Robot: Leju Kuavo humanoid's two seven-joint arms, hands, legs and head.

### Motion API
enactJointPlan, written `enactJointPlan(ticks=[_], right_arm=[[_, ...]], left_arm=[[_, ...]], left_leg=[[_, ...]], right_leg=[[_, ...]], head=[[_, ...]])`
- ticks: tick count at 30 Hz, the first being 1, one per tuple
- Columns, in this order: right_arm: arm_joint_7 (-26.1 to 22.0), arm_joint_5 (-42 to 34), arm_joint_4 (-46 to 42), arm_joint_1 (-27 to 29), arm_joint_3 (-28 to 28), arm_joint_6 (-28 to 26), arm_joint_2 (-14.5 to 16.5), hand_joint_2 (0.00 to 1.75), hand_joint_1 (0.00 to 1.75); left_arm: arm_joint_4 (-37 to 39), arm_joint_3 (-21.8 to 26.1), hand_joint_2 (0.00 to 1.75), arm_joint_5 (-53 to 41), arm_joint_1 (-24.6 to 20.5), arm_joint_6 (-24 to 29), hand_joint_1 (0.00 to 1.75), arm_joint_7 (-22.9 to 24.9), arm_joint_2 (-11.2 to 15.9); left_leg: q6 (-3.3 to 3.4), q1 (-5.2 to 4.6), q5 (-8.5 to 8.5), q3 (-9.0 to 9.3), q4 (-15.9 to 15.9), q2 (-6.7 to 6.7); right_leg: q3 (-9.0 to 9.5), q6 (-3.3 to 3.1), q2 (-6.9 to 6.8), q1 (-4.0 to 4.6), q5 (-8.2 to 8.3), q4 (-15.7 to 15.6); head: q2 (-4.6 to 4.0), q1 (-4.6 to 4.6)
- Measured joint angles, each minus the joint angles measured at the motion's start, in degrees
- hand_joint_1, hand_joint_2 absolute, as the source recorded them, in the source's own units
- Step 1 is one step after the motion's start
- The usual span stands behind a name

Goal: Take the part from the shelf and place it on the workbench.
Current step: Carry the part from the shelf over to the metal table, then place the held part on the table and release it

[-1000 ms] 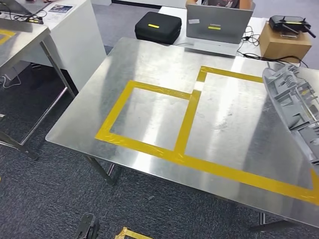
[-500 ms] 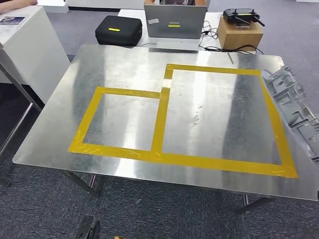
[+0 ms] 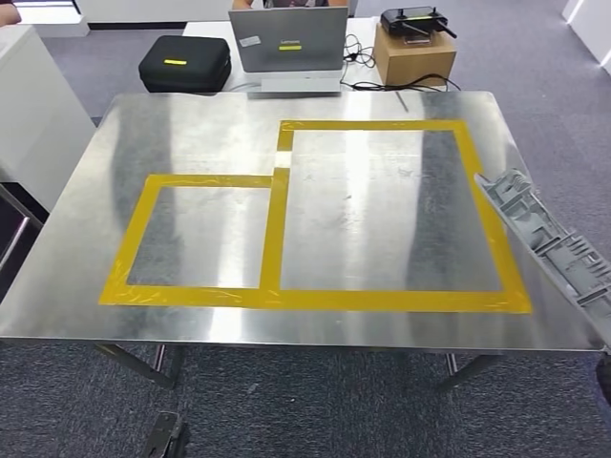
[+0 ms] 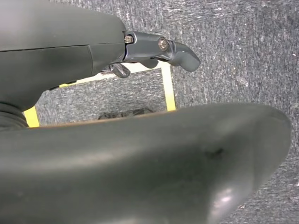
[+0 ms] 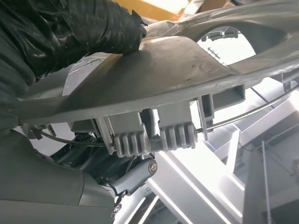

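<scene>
A grey ribbed plastic part (image 3: 555, 248) hangs tilted over the right edge of the metal workbench (image 3: 216, 124), just outside the large yellow-taped rectangle (image 3: 389, 301). In the right wrist view my right hand (image 5: 63, 32) grips this part (image 5: 159, 70), with the dark thumb over its top and the fingers (image 5: 135, 173) beneath it. A smaller taped rectangle (image 3: 187, 179) lies on the bench's left half. My left hand (image 4: 155, 46) hangs above the carpet and holds nothing.
Behind the bench stand a laptop (image 3: 292, 43), a black case (image 3: 183, 65) and a cardboard box (image 3: 414, 57) carrying a black device. A white cabinet (image 3: 29, 114) is at the left. The dark thing above the carpet in front is my left hand.
The camera has swung round, so the bench now sits square in front of me. The part stays at the picture's right side, over the bench's right edge.
</scene>
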Motion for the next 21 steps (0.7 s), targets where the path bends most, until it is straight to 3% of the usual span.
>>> enactJointPlan(ticks=[2, 5, 6, 7, 8, 11, 13, 15, 18, 19, 21], right_arm=[[0.02, 0.01, 0.11, -0.02, -0.15, 0.07, 0.11, 1.75, 1.75], [0.0, 0.01, 0.19, -0.12, -0.16, 0.08, 0.19, 1.75, 1.75], [0.01, 0.01, 0.25, -0.12, -0.16, 0.09, 0.22, 1.75, 1.75], [0.01, 0.01, 0.31, -0.12, -0.16, 0.1, 0.26, 1.75, 1.75], [0.02, 0.01, 0.34, -0.12, -0.16, 0.11, 0.3, 1.75, 1.75], [0.01, 0.01, 0.38, -0.15, -0.16, 0.12, 0.34, 1.75, 1.75], [0.06, 0.04, 0.43, -0.21, -0.16, 0.18, 0.4, 1.75, 1.75], [2.47, 1.59, 0.98, -0.71, -0.09, 2.43, -0.27, 1.75, 1.75], [13.27, 6.39, 7.72, -5.99, 0.85, 12.78, -7.73, 1.75, 1.75], [15.61, 7.23, 11.84, -8.84, 1.5, 15.17, -11.09, 1.75, 1.75], [16.69, 8.24, 19.91, -14.09, 3.31, 16.52, -16.72, 1.75, 1.75]], left_arm=[[0.0, 0.21, 0.0, -0.02, -0.03, 0.0, 0.0, -0.01, 0.0], [0.0, 0.39, 0.0, -0.02, 0.1, 0.0, 0.0, -0.02, -0.01], [0.0, 0.43, 0.0, -0.02, 0.19, 0.0, 0.0, -0.02, -0.03], [0.0, 0.46, 0.0, -0.02, 0.27, 0.0, 0.0, -0.02, -0.04], [0.0, 0.49, 0.0, -0.01, 0.32, 0.0, 0.0, -0.02, -0.05], [0.0, 0.6, 0.0, -0.01, 0.3, 0.02, 0.0, -0.02, 0.18], [0.0, 0.62, 0.0, -0.02, 0.26, 0.03, 0.0, -0.03, 0.38], [0.0, 0.58, 0.0, -0.66, 0.21, -0.33, 0.0, 0.03, 0.33], [-0.02, 0.21, 0.0, -3.1, -0.7, -1.57, 0.0, 1.13, 0.25], [-0.07, 0.08, 0.0, -3.78, -1.32, -1.88, 0.0, 1.76, 0.18], [-0.21, -0.15, 0.0, -4.73, -2.42, -2.28, 0.0, 2.81, -0.08]], left_leg=[[-0.49, 0.17, -1.62, -0.74, 2.05, -0.42], [-0.78, 0.24, -6.9, -5.45, 12.68, -1.17], [-0.7, 0.23, -7.81, -6.93, 15.8, -1.23], [-0.52, 0.2, -7.63, -7.6, 17.06, -1.27], [-0.2, 0.14, -6.28, -7.19, 15.91, -1.33], [1.53, -0.32, -0.55, -2.42, 4.84, -2.36], [2.19, -0.65, 0.31, -0.88, 0.98, -3.02], [1.81, -0.73, 0.4, -0.85, 0.18, -2.96], [0.53, -0.47, 0.98, -0.64, -0.89, -2.62], [0.52, -0.49, 1.09, -0.67, -0.9, -2.54], [1.08, -0.62, 1.32, -0.75, -0.79, -2.55]], right_leg=[[0.02, -0.75, 0.23, -0.07, 0.05, -0.02], [0.01, -1.43, 0.63, 0.11, 0.06, -0.03], [0.02, -1.52, 0.86, 0.26, 0.05, -0.02], [0.05, -1.56, 1.13, 0.42, 0.04, -0.02], [0.12, -1.58, 1.42, 0.58, 0.04, -0.01], [0.23, -1.54, 2.23, 0.94, 0.02, 0.03], [-0.15, -1.16, 2.6, 0.83, 0.17, 0.1], [-0.31, -0.71, 2.85, 0.69, 0.36, -0.1], [0.01, -1.75, 3.18, 0.86, 0.95, -1.0], [0.03, -1.99, 3.24, 0.86, 1.22, -1.28], [0.02, -1.47, 3.15, 0.74, 1.52, -1.57]], head=[[0.0, -0.09], [0.0, -0.27], [0.0, -0.26], [0.0, -0.26], [0.0, -0.26], [0.0, -0.22], [0.0, -0.29], [0.0, -0.41], [0.0, -0.29], [0.0, -0.25], [0.0, -0.2]])
